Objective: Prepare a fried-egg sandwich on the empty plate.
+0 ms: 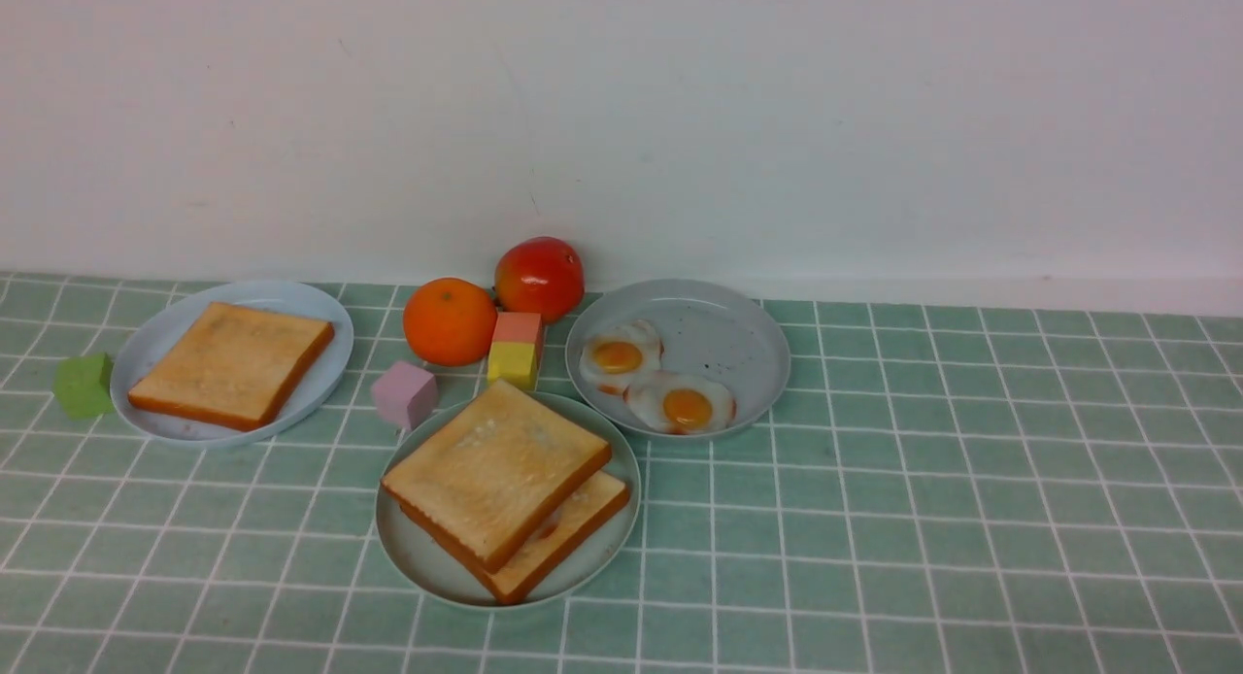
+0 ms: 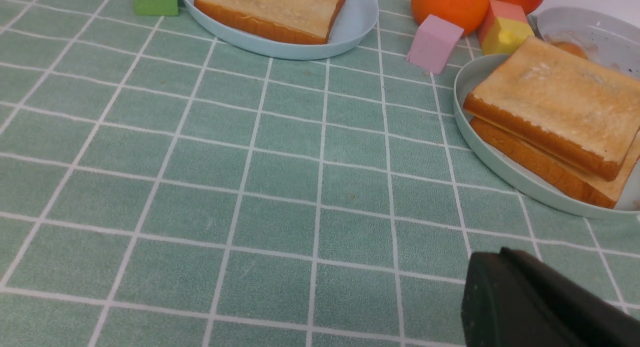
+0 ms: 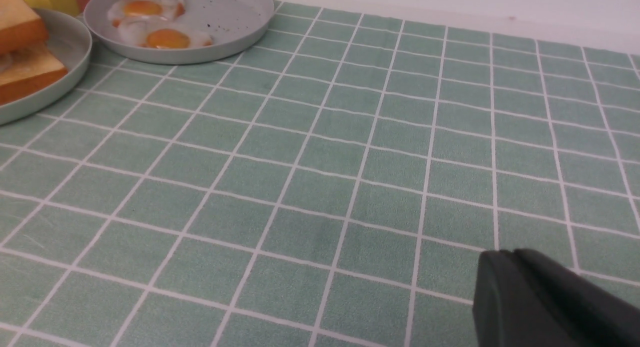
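Observation:
The fried-egg sandwich [image 1: 505, 485] lies on the pale mint plate [image 1: 418, 557] at the front centre. It is two thick golden toast slices stacked askew, with a sliver of filling showing between them. It also shows in the left wrist view as the sandwich [image 2: 555, 117] on the plate [image 2: 480, 152], and partly in the right wrist view as the sandwich [image 3: 20, 52]. Neither arm appears in the front view. My left gripper [image 2: 500, 254] hovers over bare cloth short of the plate, its fingers pressed together and holding nothing. My right gripper [image 3: 505, 254] is over bare cloth well away from the plates, its fingers together and nothing in them.
A pale-blue plate [image 1: 320, 310] at the left holds one toast slice [image 1: 233, 363]. A grey speckled plate [image 1: 738, 334] holds two fried eggs [image 1: 621, 355]. An orange [image 1: 450, 320], a red fruit [image 1: 540, 278] and green [image 1: 83, 386], pink [image 1: 404, 394] and red-yellow [image 1: 515, 349] blocks stand nearby.

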